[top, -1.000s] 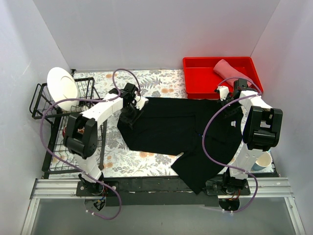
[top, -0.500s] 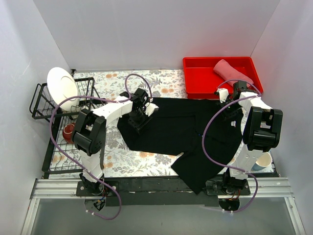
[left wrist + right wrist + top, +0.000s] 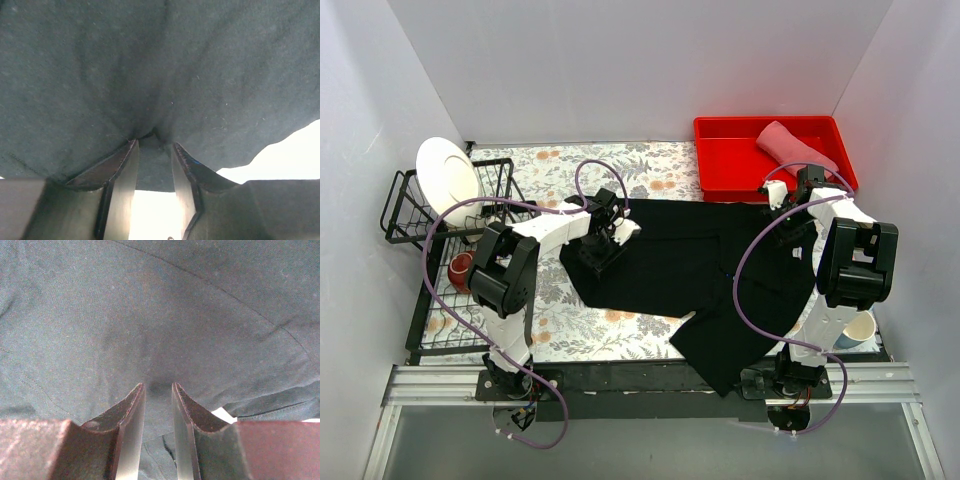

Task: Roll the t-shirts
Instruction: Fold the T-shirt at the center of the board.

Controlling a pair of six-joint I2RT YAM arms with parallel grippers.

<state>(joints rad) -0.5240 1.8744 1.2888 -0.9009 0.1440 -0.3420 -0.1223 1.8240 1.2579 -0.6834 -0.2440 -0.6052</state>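
Observation:
The black t-shirt (image 3: 690, 265) lies spread across the flowered table, one part hanging over the near edge. My left gripper (image 3: 603, 240) sits on its left edge. In the left wrist view a puckered fold of the black cloth (image 3: 150, 75) lies between the left gripper's (image 3: 154, 142) open jaws. My right gripper (image 3: 798, 218) is on the shirt's far right part. In the right wrist view its jaws (image 3: 158, 385) stand part open over a small dimpled fold of black cloth (image 3: 165, 325). The salmon-pink t-shirt (image 3: 788, 145) lies bunched in the red tray (image 3: 720, 172).
A black wire dish rack (image 3: 415, 215) at the left holds a white plate (image 3: 448, 180). A red cup (image 3: 460, 268) sits near it. A pale cup (image 3: 860, 328) stands by the right arm's base. White walls close in three sides.
My left gripper has moved down and slightly nearer onto the shirt's left edge, and is still moving. The right arm has not moved.

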